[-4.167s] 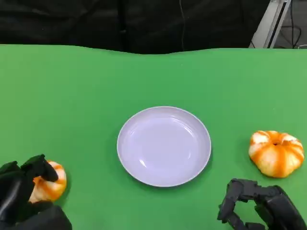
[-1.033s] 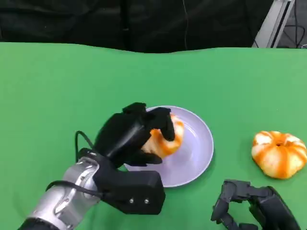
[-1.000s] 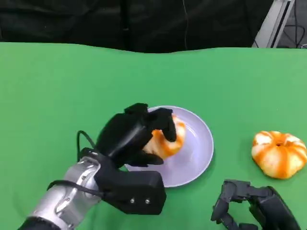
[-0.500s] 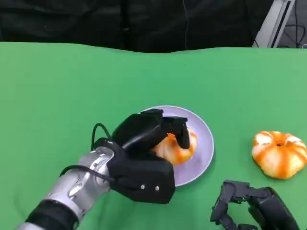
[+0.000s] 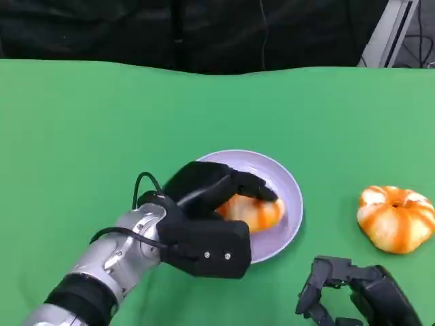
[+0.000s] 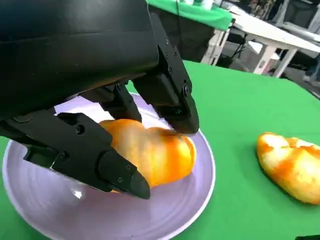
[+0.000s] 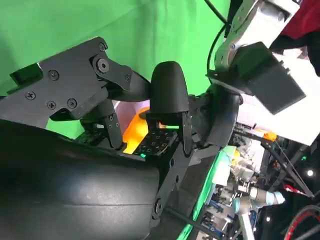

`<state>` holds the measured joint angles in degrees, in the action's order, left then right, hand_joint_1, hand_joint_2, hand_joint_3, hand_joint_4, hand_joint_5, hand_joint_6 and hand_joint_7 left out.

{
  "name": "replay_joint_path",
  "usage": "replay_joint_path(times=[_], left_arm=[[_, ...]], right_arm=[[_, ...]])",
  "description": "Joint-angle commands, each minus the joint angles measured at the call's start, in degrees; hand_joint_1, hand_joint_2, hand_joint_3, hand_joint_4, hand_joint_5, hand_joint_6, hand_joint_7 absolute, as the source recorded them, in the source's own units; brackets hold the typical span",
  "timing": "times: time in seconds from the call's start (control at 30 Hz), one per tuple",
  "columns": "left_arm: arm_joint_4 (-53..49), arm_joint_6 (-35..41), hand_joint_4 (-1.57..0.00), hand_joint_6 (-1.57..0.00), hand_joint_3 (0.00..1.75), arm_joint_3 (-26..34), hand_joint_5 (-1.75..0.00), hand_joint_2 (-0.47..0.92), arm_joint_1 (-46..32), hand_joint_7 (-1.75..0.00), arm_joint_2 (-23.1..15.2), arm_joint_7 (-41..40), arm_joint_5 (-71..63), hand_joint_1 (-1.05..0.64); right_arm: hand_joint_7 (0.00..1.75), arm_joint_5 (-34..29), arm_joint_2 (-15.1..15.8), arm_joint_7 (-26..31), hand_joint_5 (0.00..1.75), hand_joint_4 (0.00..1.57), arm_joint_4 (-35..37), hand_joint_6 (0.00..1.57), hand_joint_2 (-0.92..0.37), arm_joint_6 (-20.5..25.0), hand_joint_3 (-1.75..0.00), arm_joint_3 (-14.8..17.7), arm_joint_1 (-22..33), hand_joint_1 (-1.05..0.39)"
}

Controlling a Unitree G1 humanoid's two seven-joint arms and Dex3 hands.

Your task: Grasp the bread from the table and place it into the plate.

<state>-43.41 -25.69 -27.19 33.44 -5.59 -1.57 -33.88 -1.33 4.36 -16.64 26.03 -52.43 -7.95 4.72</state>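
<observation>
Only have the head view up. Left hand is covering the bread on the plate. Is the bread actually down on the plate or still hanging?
Observer: Left wrist view shows the bread resting on the plate, its underside on the plate floor.
Operator: Fingers on it or clear?
Observer: One of the left hand fingers touches the top of the bread; another lies along its near side.
Operator: Which part of the plate is it in?
Observer: In the left wrist view it lies toward the plate's side that faces the second bread on the cloth.
</observation>
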Motion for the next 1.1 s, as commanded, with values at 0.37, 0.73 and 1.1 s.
replay_joint_path(times=[0.37, 0.73, 1.1], left_arm=[[-1.6, -0.6, -0.21, -0.14, 0.85, 6.1, 0.00, 0.92, -0.3, 0.00, 0.7, 10.6, 13.0, -0.98], [6.2, -2.4, -0.15, -0.15, 0.81, 16.0, -0.01, 0.92, -6.8, -0.01, 3.7, 20.3, 32.1, -0.98], [23.7, 2.6, -0.31, -0.23, 0.67, 21.8, -0.05, 0.92, -18.4, -0.02, 5.9, 24.5, 46.0, -0.95]], right_arm=[[1.34, -0.2, 0.2, 0.9, 1.57, 0.80, 0.2, 0.77, -0.60, -0.7, -0.97, -0.4, 0.0, -0.24], [1.34, 0.0, 0.4, 0.8, 1.57, 0.80, 0.3, 0.77, -0.59, -0.5, -0.98, -0.5, 0.1, -0.23], [1.34, 0.1, 0.9, 0.6, 1.57, 0.80, -0.2, 0.77, -0.61, 0.3, -0.94, -0.5, 0.1, -0.23]])
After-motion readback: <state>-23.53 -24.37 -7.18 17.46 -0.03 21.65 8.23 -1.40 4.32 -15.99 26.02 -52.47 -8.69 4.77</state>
